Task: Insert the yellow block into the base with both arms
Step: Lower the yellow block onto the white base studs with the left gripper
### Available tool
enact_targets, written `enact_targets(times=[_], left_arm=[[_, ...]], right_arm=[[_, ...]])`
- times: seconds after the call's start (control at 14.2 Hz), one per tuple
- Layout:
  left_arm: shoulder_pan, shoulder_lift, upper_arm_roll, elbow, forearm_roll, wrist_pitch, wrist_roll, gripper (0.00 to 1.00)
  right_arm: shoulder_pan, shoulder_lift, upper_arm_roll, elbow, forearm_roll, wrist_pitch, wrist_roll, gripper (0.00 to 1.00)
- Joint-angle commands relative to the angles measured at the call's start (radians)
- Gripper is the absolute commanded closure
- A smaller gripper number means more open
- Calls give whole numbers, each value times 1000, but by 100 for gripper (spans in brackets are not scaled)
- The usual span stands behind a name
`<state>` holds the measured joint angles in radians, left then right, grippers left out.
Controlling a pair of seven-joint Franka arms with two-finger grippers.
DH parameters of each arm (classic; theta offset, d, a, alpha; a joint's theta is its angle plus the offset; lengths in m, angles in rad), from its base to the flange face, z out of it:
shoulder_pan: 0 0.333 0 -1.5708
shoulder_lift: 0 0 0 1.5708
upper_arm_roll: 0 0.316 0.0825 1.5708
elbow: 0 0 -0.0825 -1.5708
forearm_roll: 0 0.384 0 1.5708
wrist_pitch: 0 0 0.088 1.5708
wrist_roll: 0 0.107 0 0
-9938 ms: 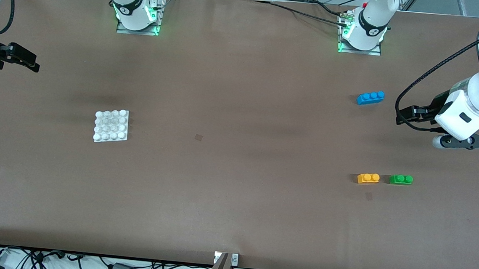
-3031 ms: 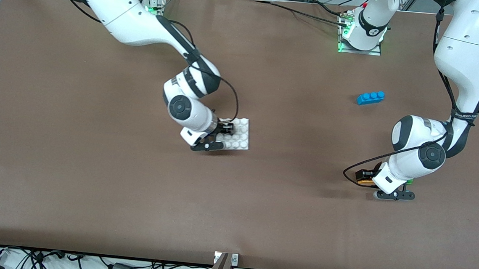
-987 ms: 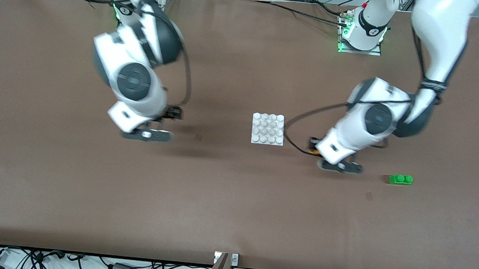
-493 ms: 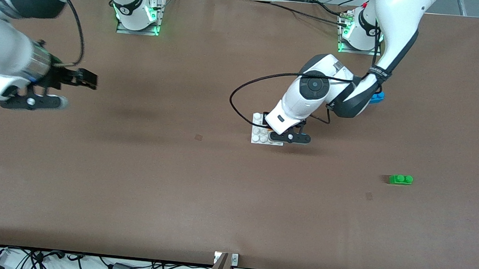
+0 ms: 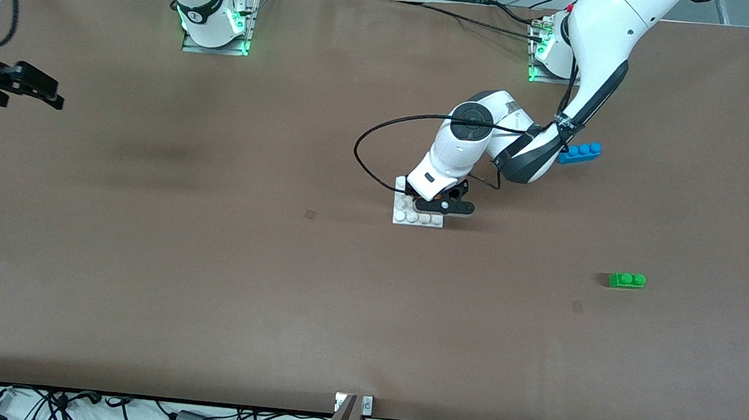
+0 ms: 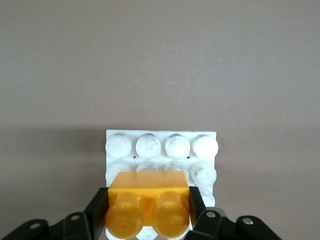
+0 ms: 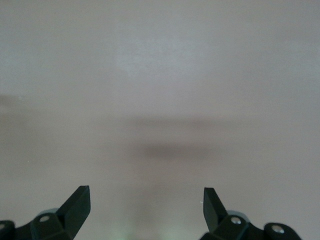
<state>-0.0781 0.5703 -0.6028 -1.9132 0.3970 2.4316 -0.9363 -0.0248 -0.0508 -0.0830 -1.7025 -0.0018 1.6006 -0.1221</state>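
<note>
Left gripper [image 6: 148, 212]: clamped on the yellow block [image 6: 148, 202], over the base [image 5: 417, 218] mid-worktop.
Right gripper [image 7: 145, 202]: fingers apart, waiting at the right arm's edge.
Risk: unheld base may skid; studs misalign.

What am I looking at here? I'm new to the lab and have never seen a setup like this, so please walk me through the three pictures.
Two white robot arms stand at a brown table. The wide picture looks down from a high camera facing them; the other two come from cameras on each arm's wrist.

The left claw is over the base, a white studded plate at mid-table. Its wrist view shows its fingers shut on the yellow block, above the plate's studs.

The right claw waits open over the right arm's end of the table; its wrist view shows only bare table.

Two spare bricks lie toward the left arm's end: a blue brick, and a green brick nearer the front camera.
</note>
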Motion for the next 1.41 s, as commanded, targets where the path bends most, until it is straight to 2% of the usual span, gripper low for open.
enact_targets(times=[0.0,0.21,0.42,0.85,1.34], left_arm=[[-5,-10,-23,-24,106,9,-119,46],[-6,20,-37,-24,198,9,-214,46],[-6,22,-42,-24,200,9,-217,46],[-8,48,-45,-24,241,10,-260,45],[-8,74,-45,-23,310,10,-318,45]], right_arm=[[-17,0,6,12,-17,-14,-10,0],[-12,5,8,32,-18,-54,-5,0],[-18,17,3,38,-18,-60,-11,0],[-21,12,-3,41,-4,-221,-5,0],[-12,17,3,40,-3,-241,-7,0]])
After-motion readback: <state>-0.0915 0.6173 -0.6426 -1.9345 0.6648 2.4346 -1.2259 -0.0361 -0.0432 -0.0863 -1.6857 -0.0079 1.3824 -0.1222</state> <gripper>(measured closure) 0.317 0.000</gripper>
